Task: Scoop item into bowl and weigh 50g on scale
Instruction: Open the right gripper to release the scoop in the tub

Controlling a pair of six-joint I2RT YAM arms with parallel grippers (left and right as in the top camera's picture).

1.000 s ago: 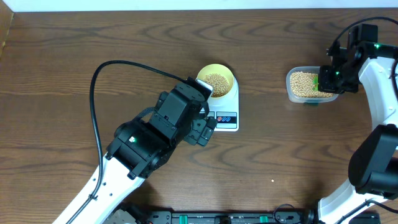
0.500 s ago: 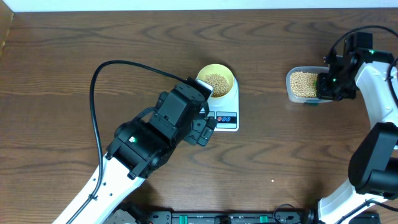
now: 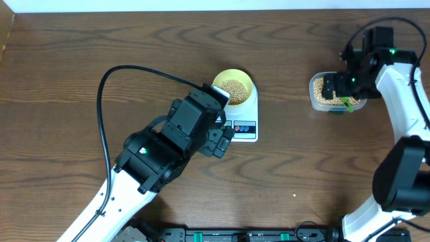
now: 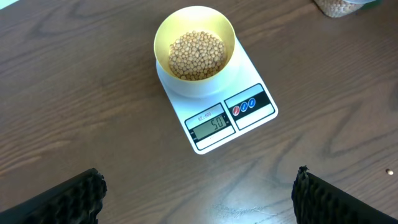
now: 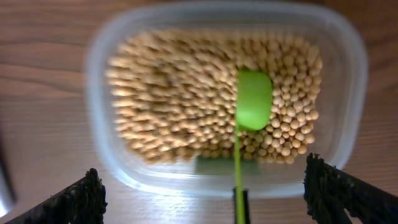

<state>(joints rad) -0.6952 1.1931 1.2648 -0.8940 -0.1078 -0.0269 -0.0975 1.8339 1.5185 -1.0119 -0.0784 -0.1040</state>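
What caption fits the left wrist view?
Pale yellow-green round bowl of tan beans on a white flat kitchen scale, grey display reading 50.

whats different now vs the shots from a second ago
The right hand swung left, from the right end of the clear plastic container to above its tan beans, fingers apart. The green plastic spoon lies in them, not gripped. Unchanged: the left hand, open beside the white kitchen scale, and the pale yellow-green bowl of beans on it. The display now reads 50.
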